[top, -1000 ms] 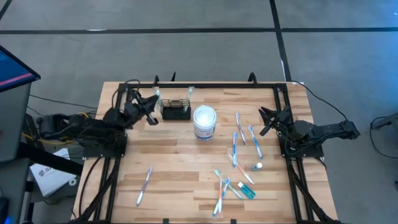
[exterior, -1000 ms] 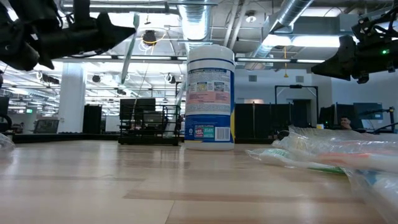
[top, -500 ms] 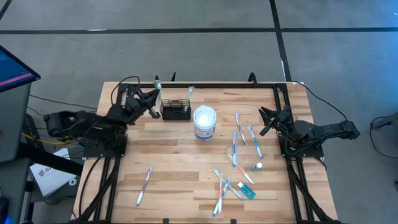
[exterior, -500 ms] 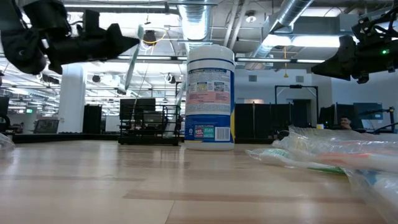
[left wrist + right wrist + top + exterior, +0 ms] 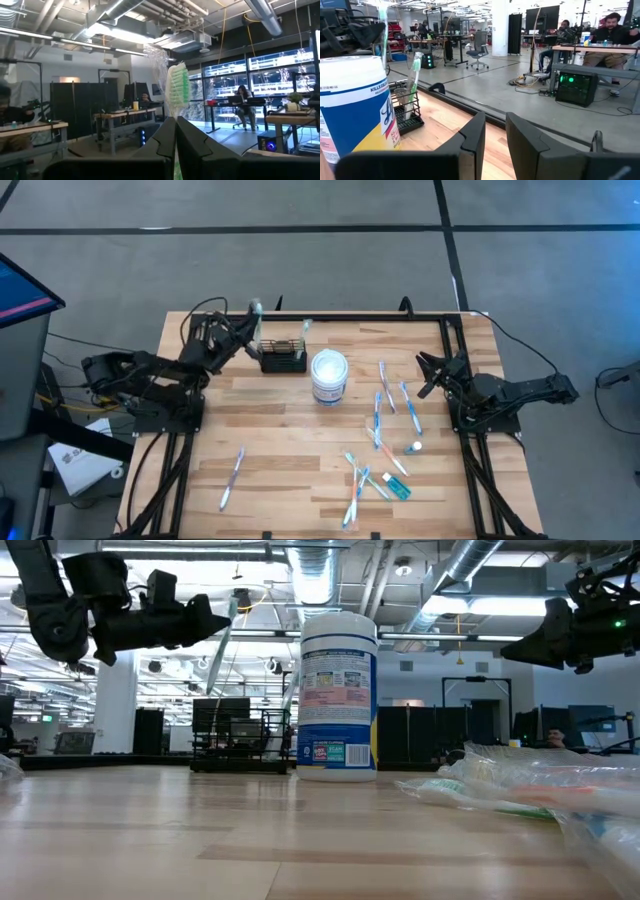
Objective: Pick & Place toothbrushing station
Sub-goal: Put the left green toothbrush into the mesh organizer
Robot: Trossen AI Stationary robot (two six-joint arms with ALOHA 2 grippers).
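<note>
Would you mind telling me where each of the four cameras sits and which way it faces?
High view: overhead, looking straight down; both arms, table.
Low view: table height, facing the room; white tub, both arms overhead.
Left wrist view: behind the left gripper, shut on a toothbrush.
Right wrist view: behind the right gripper, empty, facing tub and wire rack.
Shared: high and low views both show tub and rack.

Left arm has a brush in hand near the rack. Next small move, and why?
Probably ease the left gripper toward the black wire-mesh rack and lower. It is shut on a green-bristled toothbrush, held upright above the table just beside the rack. The right gripper waits apart.
</note>
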